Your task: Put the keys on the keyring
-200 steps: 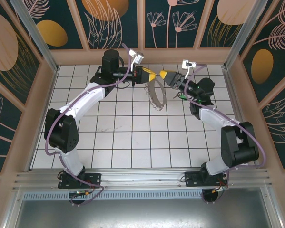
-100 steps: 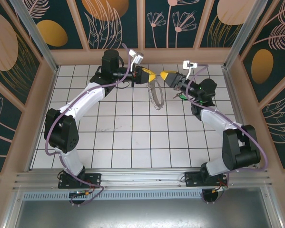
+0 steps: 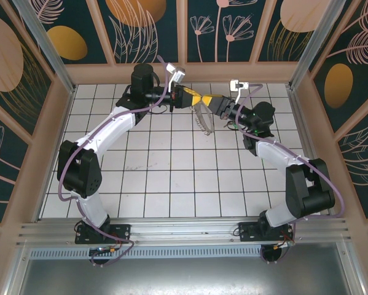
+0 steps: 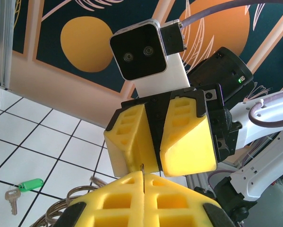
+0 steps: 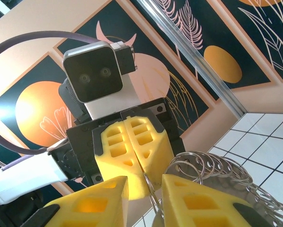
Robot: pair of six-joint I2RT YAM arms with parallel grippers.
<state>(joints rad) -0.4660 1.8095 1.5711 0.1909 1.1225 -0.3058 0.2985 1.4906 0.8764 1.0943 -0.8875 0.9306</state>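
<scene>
The left arm reaches across the white-tiled counter (image 3: 171, 184) to the far middle. Its pincer (image 3: 198, 97) is raised and points right. In its own wrist view, the pincer (image 4: 143, 177) has its yellow fingers pressed fully together, with a thin wire of the keyring pinched in the seam. The right wrist view sees this pincer (image 5: 134, 151) head-on and shows no gap between the pads.

The keyring (image 3: 203, 120) hangs from that grip, between the two pincers and above the counter. From above it shows as a narrow loop seen nearly edge-on. In the right wrist view its coiled grey rim (image 5: 217, 168) fans out to the right, just past the right finger. In the left wrist view a few of its loops (image 4: 68, 203) show beside the left finger.

The right pincer (image 3: 213, 100) points left and meets the left one almost tip to tip. Its jaws stand a little apart. In its own view (image 5: 145, 187) a strand of the ring runs down through the gap. Whether either pad touches the strand cannot be told. From the left wrist, the same pincer (image 4: 154, 161) shows only a narrow slit between its fingers.

The key (image 4: 30, 184), with its green head, lies flat on a counter tile. It is apart from the ring and held by neither pincer.
</scene>
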